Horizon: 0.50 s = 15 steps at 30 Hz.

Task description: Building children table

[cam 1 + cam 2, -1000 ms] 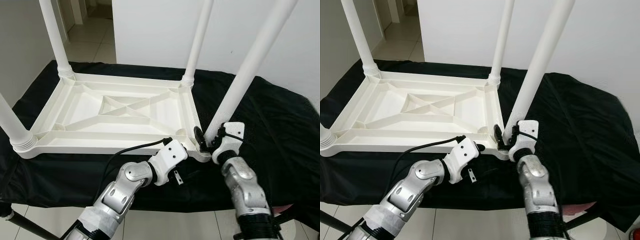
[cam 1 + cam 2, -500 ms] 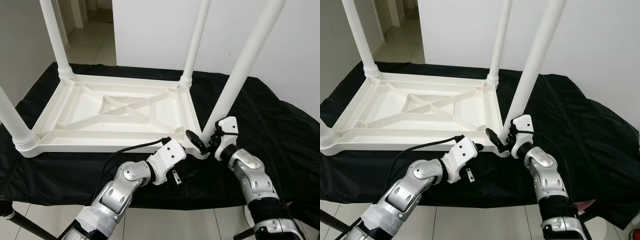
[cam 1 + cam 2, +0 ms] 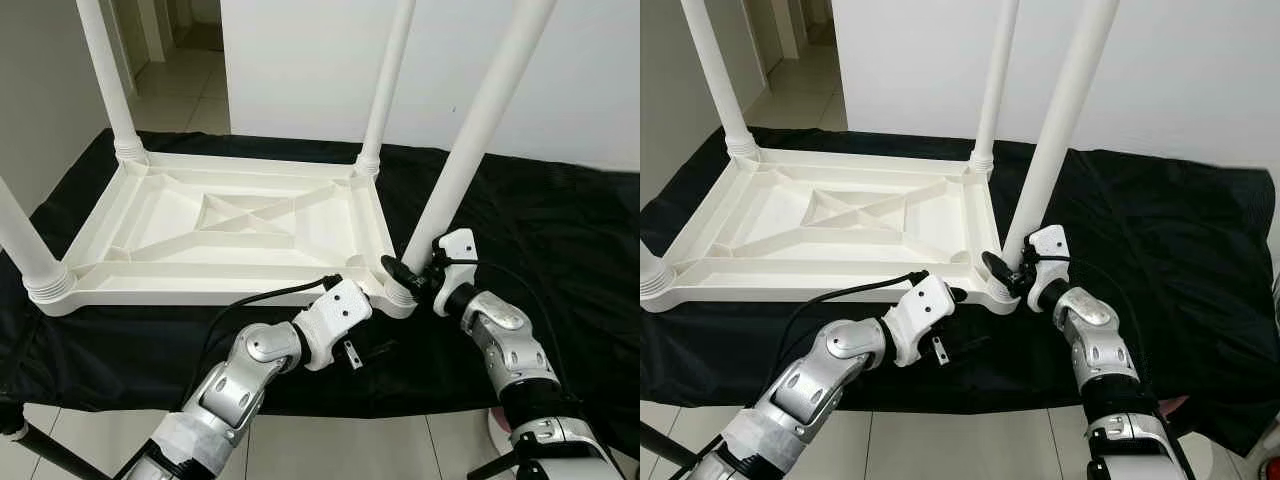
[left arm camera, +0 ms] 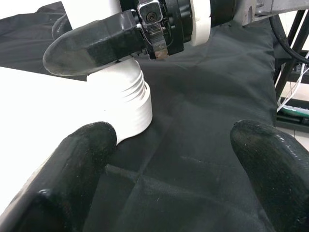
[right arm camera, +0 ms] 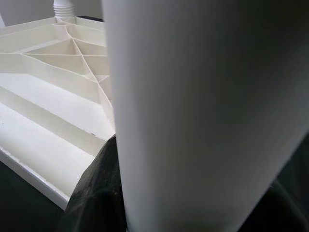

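A white plastic children's table (image 3: 200, 285) lies upside down on a black cloth (image 3: 560, 230), with its legs pointing up. My right gripper (image 3: 410, 275) is shut on the near right leg (image 3: 470, 140) just above its ribbed socket (image 4: 128, 101). One black finger (image 3: 393, 268) shows on the leg's left side, and the leg (image 5: 203, 111) runs between the fingers in the right wrist view. My left gripper (image 4: 169, 145) is open over the cloth, beside the table's near right corner and facing that socket, with nothing between its fingers.
The other legs stand at the far right (image 3: 385, 90), far left (image 3: 105, 80) and near left (image 3: 20, 240) corners. A white wall rises behind the cloth. Tiled floor (image 3: 180, 90) leads through a doorway at the back left.
My right forearm has swung out to the right while its gripper stayed at the base of the near right leg. The left arm has barely moved.
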### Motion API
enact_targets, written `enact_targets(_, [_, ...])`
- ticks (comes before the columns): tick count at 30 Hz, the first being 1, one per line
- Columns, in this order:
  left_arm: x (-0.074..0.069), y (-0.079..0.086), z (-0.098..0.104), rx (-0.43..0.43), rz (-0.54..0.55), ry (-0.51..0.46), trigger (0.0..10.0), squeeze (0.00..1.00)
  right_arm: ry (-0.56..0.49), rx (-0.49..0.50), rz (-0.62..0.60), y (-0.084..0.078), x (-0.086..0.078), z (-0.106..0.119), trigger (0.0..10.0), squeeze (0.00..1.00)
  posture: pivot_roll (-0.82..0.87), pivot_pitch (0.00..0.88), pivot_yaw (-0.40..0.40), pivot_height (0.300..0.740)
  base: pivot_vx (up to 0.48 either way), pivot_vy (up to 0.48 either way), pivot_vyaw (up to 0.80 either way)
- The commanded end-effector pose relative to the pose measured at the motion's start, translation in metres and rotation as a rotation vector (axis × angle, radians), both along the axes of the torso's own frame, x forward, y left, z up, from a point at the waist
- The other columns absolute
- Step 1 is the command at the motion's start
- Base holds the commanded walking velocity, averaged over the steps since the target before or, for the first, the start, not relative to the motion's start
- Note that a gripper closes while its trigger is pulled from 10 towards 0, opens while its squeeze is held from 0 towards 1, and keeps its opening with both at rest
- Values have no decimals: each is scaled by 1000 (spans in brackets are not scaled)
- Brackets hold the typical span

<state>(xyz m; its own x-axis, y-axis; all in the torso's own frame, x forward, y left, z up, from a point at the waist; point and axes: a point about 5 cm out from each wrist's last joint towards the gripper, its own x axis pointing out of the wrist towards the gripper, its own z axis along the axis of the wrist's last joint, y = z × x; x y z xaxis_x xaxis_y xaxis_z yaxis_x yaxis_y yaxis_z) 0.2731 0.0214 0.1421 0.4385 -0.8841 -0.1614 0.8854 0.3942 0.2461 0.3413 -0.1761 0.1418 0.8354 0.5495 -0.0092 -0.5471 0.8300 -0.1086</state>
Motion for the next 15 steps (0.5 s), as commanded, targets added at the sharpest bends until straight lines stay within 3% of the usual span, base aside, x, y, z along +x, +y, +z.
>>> enact_targets(1, [-5,-4,1,4,-36,-1,10000,0,92,-22,-1,6,-4,-21,10000,0,74,4,-45,740,0,0,0])
enact_targets(5, [-3,-4,1,5,-21,-9,10000,0,120,10,-145,10,-1,-24,10000,0,73,8,-49,740,0,0,0])
enact_targets(15, [-4,-5,1,-16,-17,3,10000,0,142,110,-372,24,-10,-26,10000,0,70,12,-57,740,0,0,0])
